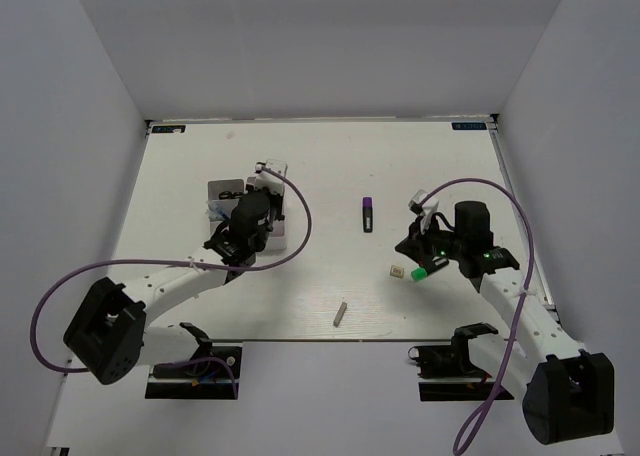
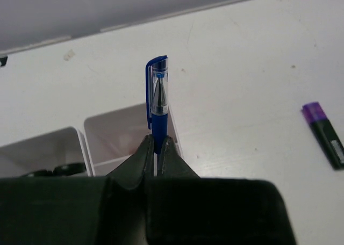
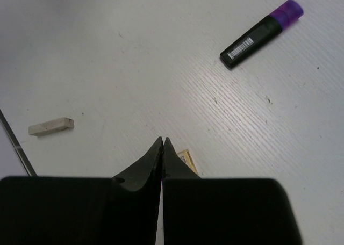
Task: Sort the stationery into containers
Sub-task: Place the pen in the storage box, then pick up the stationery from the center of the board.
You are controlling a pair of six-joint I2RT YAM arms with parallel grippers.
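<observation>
My left gripper [image 1: 252, 208] [image 2: 157, 146] is shut on a thin blue pen [image 2: 157, 94], holding it upright over the white divided tray [image 1: 220, 190] [image 2: 86, 143]. Black scissors handles [image 2: 51, 171] lie in the tray's left compartment. My right gripper [image 1: 410, 256] [image 3: 163, 143] is shut and empty, low over the table. The tiny beige cube [image 1: 397, 271] [image 3: 186, 158] lies below its fingertips. The green highlighter [image 1: 425, 269] lies beside that gripper. The purple marker [image 1: 368, 214] [image 3: 262, 34] [image 2: 325, 132] lies mid-table. The short grey stick [image 1: 341, 313] [image 3: 51, 125] lies near the front edge.
The white table is walled in at the back and both sides. A purple cable [image 1: 300, 211] loops off the left arm beside the tray, and another [image 1: 500, 191] arcs over the right arm.
</observation>
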